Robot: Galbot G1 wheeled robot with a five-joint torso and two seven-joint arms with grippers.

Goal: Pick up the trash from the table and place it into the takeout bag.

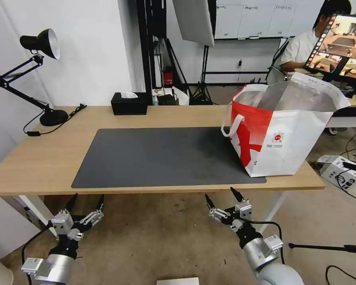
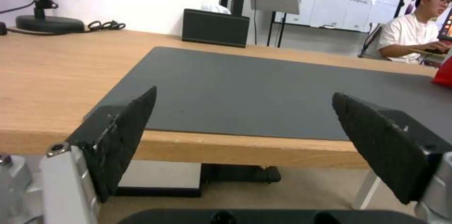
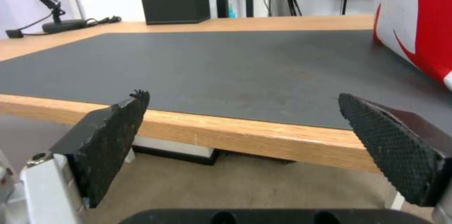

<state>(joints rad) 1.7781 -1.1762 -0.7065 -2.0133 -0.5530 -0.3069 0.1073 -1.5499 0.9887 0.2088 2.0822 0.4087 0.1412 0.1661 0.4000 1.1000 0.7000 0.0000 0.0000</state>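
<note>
The takeout bag point(image 1: 281, 130), white with a red panel and foil lining, stands open at the right end of the table point(image 1: 39, 154), partly on the dark grey mat point(image 1: 158, 158). Its red-and-white side point(image 3: 419, 26) also fills a corner of the right wrist view. The trash is out of view. Both grippers are held just in front of the table's front edge. My left gripper point(image 1: 87, 201) is open and empty; its black pads point(image 2: 127, 135) frame the mat point(image 2: 263, 93). My right gripper point(image 1: 221, 198) is also open with nothing between its fingers point(image 3: 113, 143).
A black tissue box point(image 1: 129, 103) sits at the table's back edge, and a black desk lamp point(image 1: 39, 43) stands at the back left with its cable on the wood. Tripods, cables and boxes lie on the floor to the right.
</note>
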